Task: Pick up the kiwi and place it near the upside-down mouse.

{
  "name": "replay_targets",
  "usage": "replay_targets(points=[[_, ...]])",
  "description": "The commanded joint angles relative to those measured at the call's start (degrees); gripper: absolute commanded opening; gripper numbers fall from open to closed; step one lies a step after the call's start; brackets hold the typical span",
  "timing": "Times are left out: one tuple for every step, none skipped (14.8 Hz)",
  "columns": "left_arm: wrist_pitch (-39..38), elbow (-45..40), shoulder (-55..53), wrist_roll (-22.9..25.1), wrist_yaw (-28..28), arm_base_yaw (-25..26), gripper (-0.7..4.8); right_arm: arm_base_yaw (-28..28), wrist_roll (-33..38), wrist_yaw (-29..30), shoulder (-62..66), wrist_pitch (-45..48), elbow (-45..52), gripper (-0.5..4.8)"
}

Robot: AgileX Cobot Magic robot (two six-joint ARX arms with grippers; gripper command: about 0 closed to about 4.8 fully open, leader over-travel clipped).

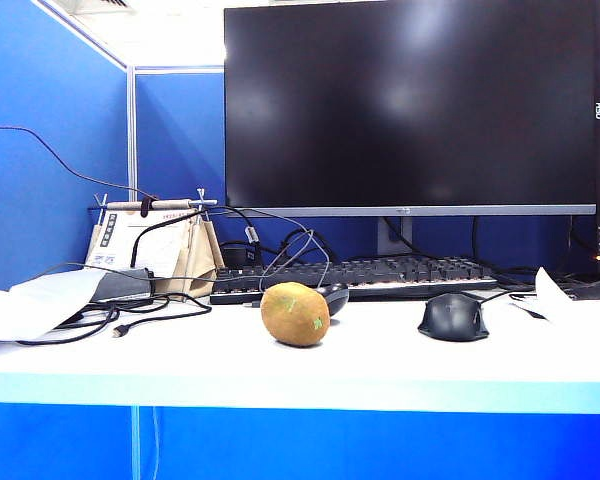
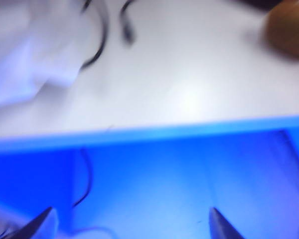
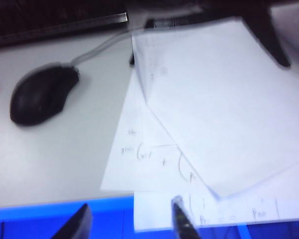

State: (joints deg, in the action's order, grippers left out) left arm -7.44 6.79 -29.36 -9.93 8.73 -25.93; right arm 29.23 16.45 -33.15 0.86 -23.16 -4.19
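- On the left of the white desk (image 1: 400, 365) lie loose papers (image 1: 35, 300), black cables (image 1: 130, 315) and a small stand (image 1: 170, 245).
- The left gripper (image 2: 129, 226) hangs off the desk, out past its front edge, over blue panel. Its fingertips are spread wide with nothing between them. The kiwi (image 2: 288, 27) shows far off in that view, blurred.
- The kiwi (image 1: 295, 314) rests on the desk near the middle, just in front of the keyboard (image 1: 355, 277). No gripper touches it.
- Right behind the kiwi, partly hidden, sits the upside-down mouse (image 1: 332, 296). The two look very close; I cannot tell whether they touch.
- Judged from this, the kiwi already lies beside that mouse, so the placing looks done or nearly so, with both arms clear of the desk.
- Further right sits an upright black mouse (image 1: 453, 317), well apart from the kiwi.
- The right gripper (image 3: 132, 221) hovers at the desk's front edge beside white sheets (image 3: 214, 104). Its fingertips stand partly apart and hold nothing.
- Open room: a bare strip of desk runs along the front edge. The back is crowded by keyboard, cables and monitor (image 1: 410, 105).
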Motion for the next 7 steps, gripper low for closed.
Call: replay_targets(points=[[1.7, -2.54, 0.13, -2.89, 1.79, 0.0, 3.98, 0.0, 0.35, -0.39, -0.11, 0.28, 0.35, 2.1], [2.71, -3.23, 0.11, -2.95, 1.84, 0.0, 3.98, 0.02, 0.35, -0.39, -0.11, 0.26, 0.35, 2.1], [3.98, -3.91, 0.11, -2.95, 2.27, 0.0, 3.98, 0.02, 0.35, -0.35, -0.09, 0.26, 0.37, 2.1], [4.7, -4.42, 0.11, -2.99, 3.17, 0.0, 3.98, 0.02, 0.35, -0.35, -0.09, 0.26, 0.37, 2.1], [6.14, -5.05, 0.11, -3.32, 3.28, 0.0, 3.98, 0.02, 0.35, -0.35, -0.09, 0.28, 0.37, 2.1], [7.41, -5.55, 0.09, -4.61, 3.26, 0.0, 3.98, 0.02, 0.35, -0.35, -0.09, 0.28, 0.37, 2.09], [8.5, -6.25, 0.11, -6.97, 3.26, 0.0, 3.96, 0.02, 0.33, -0.26, -0.07, 0.28, 0.37, 1.96]])
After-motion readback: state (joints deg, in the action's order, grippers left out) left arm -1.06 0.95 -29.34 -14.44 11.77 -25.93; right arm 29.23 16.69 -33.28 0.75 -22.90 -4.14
